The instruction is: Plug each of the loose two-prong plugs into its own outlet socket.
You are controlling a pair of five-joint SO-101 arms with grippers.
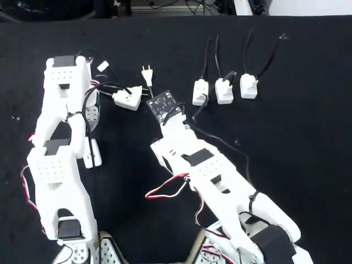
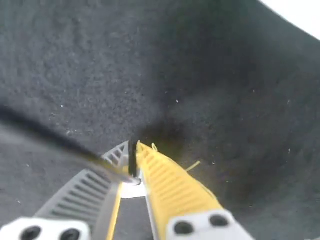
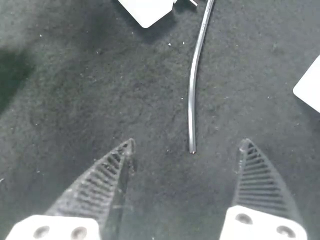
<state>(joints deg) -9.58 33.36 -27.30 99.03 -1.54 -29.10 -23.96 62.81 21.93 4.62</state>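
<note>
1 loose plug (image 1: 147, 74) ungrasped, approach step. Right gripper (image 3: 187, 146) wide open, empty, above cable (image 3: 197, 65); left gripper (image 2: 131, 151) pinching black cord (image 2: 50, 137). Next: centre over plug, close.

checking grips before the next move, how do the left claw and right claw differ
The left claw is shut, pinching a black cable; the right claw is open, holding nothing. The left claw's fingertips meet; the right claw's flank a loose wire end. Both are ribbed.
</note>
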